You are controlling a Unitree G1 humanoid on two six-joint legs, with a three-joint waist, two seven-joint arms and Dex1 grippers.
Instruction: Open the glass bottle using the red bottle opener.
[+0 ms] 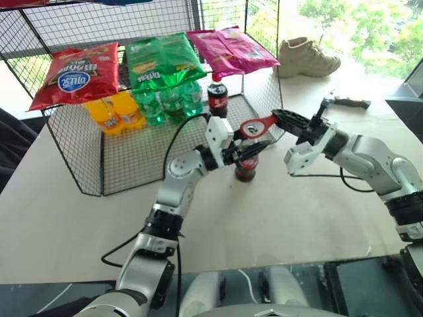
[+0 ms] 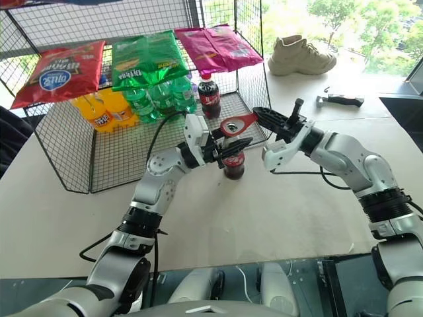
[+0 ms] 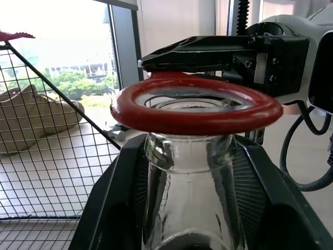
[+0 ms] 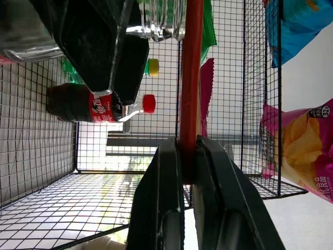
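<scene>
Now the glass bottle (image 1: 246, 168) stands upright on the table (image 1: 310, 211), just in front of the wire rack (image 1: 86, 168), with the left claw (image 1: 243, 153) pinching it around the neck from the robot's left. Meanwhile the right claw (image 1: 281, 121) is pressed together on the slim handle of the red bottle opener (image 1: 256, 127), holding it roughly level. The opener's ring-shaped head sits over the bottle's mouth (the left wrist view shows the clear glass rim inside the red ring). Inside the rack stand a plastic cola bottle (image 1: 217, 95) with a red cap, green bottles (image 1: 168, 102) and orange bottles (image 1: 114, 113); snack bags (image 1: 165, 59) lie on top. A beige shoe (image 1: 305, 57) rests farther back on the table.
</scene>
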